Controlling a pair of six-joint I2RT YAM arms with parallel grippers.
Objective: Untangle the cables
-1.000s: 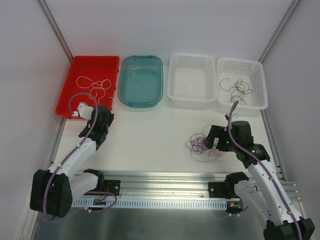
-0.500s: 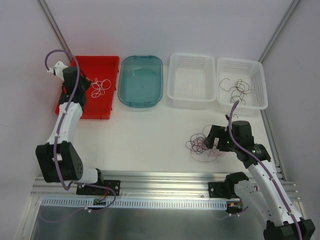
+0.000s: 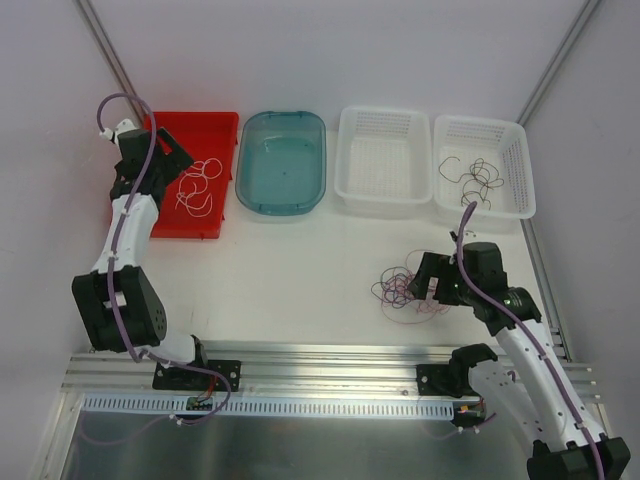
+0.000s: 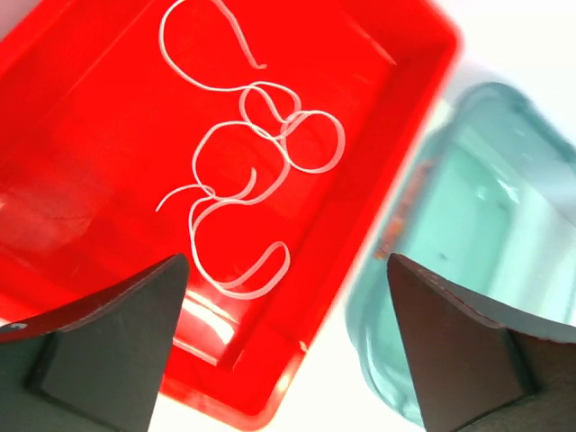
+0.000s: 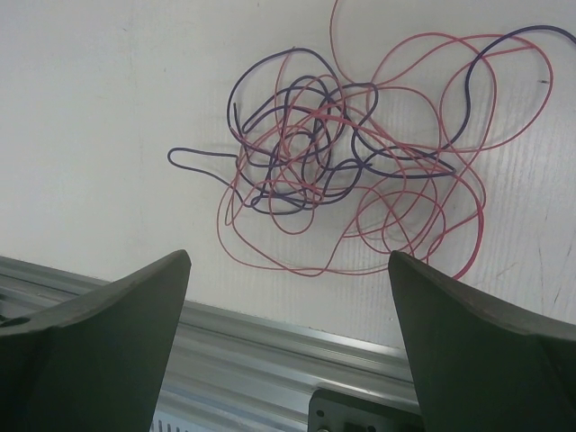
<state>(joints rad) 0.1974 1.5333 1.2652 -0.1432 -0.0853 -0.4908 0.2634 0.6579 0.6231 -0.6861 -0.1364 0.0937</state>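
A clump of tangled cables (image 3: 405, 290), red-pink and dark purple strands, lies on the white table right of centre; the right wrist view shows the clump (image 5: 342, 171) spread just ahead of the fingers. My right gripper (image 3: 425, 277) (image 5: 288, 256) stands open beside it, touching nothing. Loose white cables (image 3: 197, 185) (image 4: 252, 171) lie curled in the red tray (image 3: 175, 225) (image 4: 90, 117). My left gripper (image 3: 168, 155) (image 4: 286, 261) hangs open above that tray's left side, empty. Several dark cables (image 3: 475, 178) lie in the far right white basket (image 3: 515, 205).
A teal tub (image 3: 282, 200) (image 4: 486, 225) stands right of the red tray, then an empty white basket (image 3: 383, 200). An aluminium rail (image 3: 320, 360) (image 5: 270, 333) runs along the table's near edge, close below the clump. Slanted frame posts bound both sides.
My left arm swung up from the tray's near edge to above the red tray and its jaws opened; the white strands now lie spread differently in the tray. The right arm has not moved.
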